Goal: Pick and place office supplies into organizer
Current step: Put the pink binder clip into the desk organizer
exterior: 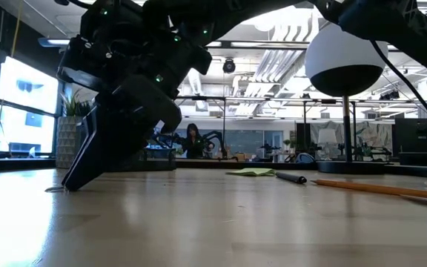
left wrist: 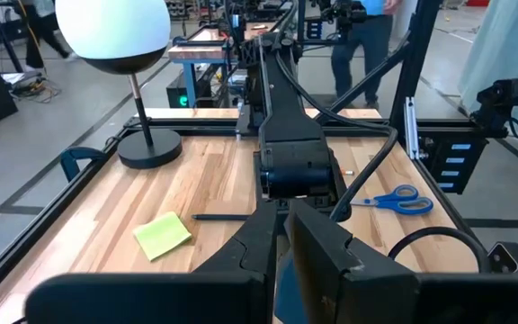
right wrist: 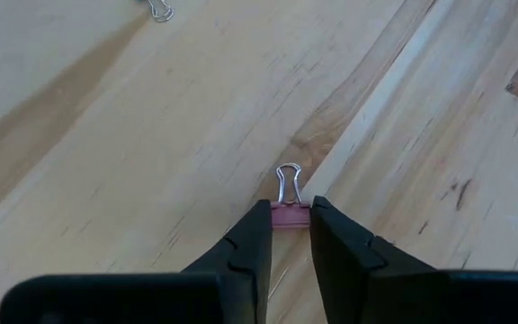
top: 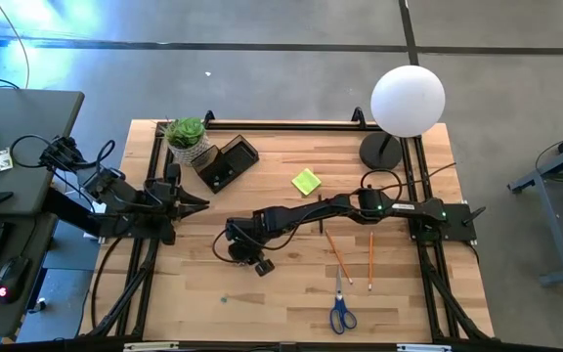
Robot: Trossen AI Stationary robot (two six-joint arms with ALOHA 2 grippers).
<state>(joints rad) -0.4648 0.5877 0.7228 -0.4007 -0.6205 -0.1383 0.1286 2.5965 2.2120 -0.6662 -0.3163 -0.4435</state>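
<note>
A: Small pink binder clip (right wrist: 290,214), flat on the bare wood of the table (top: 262,303), silver wire loop pointing away from the right gripper (right wrist: 290,236). Fingers sit either side of it, touching or nearly so

B: Gripped, then?

A: Pinched on the clip as far as I can see, not lifted. Looks like the pick step, closing phase

B: Where's the organizer (top: 227,162)?

A: Far-left part of the table, just beside the potted plant (top: 186,135). Right arm is stretched across to mid-table, well apart from it

B: Left gripper (left wrist: 281,236)?

A: Clenched on nothing, waiting at the left edge

B: Next move?

A: My guess: firm the pinch, lift straight up, carry towards the box. A thin clip could slip or twist

B: Rest of the supplies?

A: Sticky pad (top: 306,181), pencils (top: 337,255), scissors (top: 341,311) lie out on the wood
</note>
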